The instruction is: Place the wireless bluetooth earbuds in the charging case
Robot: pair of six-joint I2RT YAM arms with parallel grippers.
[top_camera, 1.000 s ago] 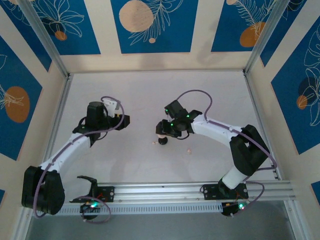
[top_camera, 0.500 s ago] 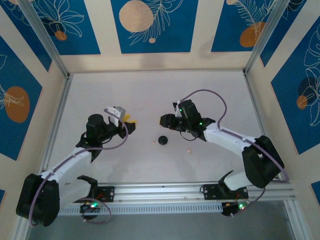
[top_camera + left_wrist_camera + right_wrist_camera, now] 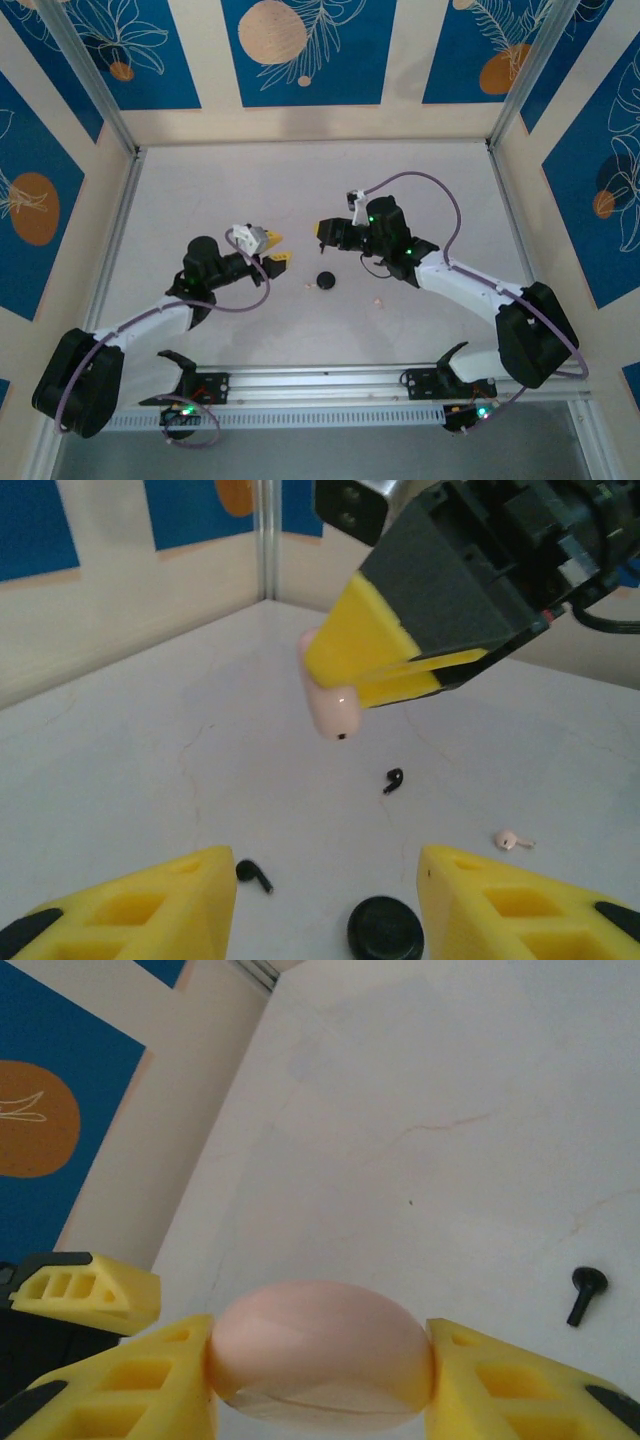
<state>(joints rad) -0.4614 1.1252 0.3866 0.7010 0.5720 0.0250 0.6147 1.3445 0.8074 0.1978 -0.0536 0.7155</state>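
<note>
My right gripper [image 3: 320, 1360] is shut on the pale pink round charging case [image 3: 320, 1352] and holds it above the table; the same case [image 3: 328, 702] hangs between its yellow fingers in the left wrist view. My left gripper [image 3: 325, 910] is open, facing it, well above the table. Below lie two black earbuds [image 3: 393, 779] [image 3: 253, 874], a pink earbud [image 3: 510, 838] and the black round case [image 3: 386, 930]. In the top view the left gripper [image 3: 277, 249] and the right gripper [image 3: 321, 232] are close together above the black case [image 3: 325, 280].
A second pink earbud [image 3: 377, 299] lies right of the black case, and another pale speck [image 3: 308, 286] lies just left of it. Patterned walls and metal posts ring the white table [image 3: 300, 180]. An aluminium rail [image 3: 330, 380] runs along the near edge.
The right gripper has lifted away from the black case and moved back with the pink case. The left gripper has moved right toward the centre, now facing the right gripper.
</note>
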